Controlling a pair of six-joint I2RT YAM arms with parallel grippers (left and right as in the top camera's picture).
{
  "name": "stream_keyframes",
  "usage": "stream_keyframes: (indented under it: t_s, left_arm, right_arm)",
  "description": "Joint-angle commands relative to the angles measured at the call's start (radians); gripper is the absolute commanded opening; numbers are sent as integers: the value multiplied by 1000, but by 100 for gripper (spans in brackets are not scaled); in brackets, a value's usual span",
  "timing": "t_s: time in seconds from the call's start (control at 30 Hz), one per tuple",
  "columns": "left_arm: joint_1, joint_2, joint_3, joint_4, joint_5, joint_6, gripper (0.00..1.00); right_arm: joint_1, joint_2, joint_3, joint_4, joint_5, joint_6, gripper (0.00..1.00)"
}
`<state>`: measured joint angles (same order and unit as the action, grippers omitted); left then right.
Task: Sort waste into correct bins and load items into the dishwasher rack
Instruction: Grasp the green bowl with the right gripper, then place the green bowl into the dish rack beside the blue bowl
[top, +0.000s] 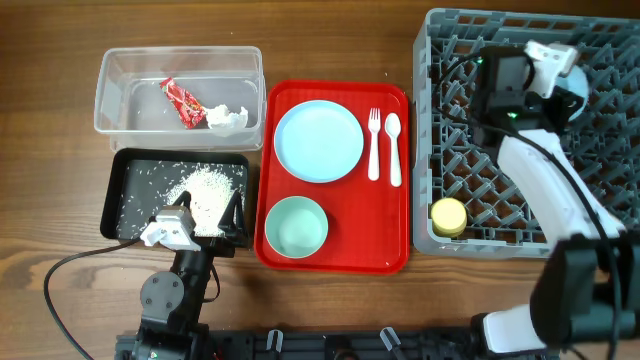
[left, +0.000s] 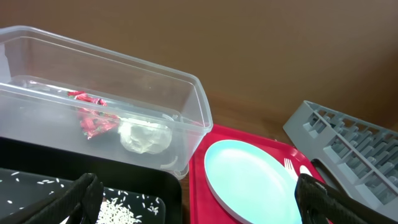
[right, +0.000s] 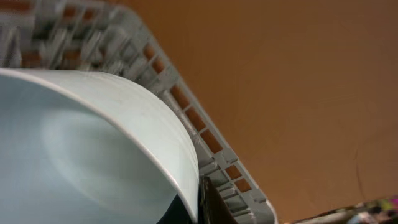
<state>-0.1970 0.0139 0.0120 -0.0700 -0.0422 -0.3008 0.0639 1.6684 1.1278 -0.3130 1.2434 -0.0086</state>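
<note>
Currently, the right gripper (right: 196, 208) is pinching the rim of the light blue bowl (right: 93, 143), jaws nearly closed, over the dishwasher rack (top: 424, 130) at the overhead's upper right. The bowl is likely light, rigid and slick; rim holds suit it. The left gripper (left: 199, 202) is hovering wide open, empty, above the black tray (top: 112, 195).

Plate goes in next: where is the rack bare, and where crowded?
Free: left and middle lattice of the dishwasher rack, behind the yellow cup. Crowded: its upper right, where the right arm holds the light blue bowl.
</note>
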Motion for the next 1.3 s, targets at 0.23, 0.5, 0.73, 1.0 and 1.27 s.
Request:
stream_keyframes:
  t_s: [0.23, 0.5, 0.73, 1.0, 1.27]
  left_arm:
    - [5, -8, -6, 3, 8, 2, 100]
    - [5, -8, -6, 3, 8, 2, 100]
    - [5, -8, -6, 3, 8, 2, 100]
    - [5, -8, -6, 3, 8, 2, 100]
    - [5, -8, -6, 3, 8, 2, 100]
  right_arm:
    - [50, 148, 5, -50, -175, -146, 4]
    - [135, 126, 5, -175, -171, -79, 25]
    - [136, 30, 13, -343, -404, 91, 52]
    - [154, -251, 87, -469, -925, 99, 57]
    - [509, -296, 40, -619, -1552, 95, 65]
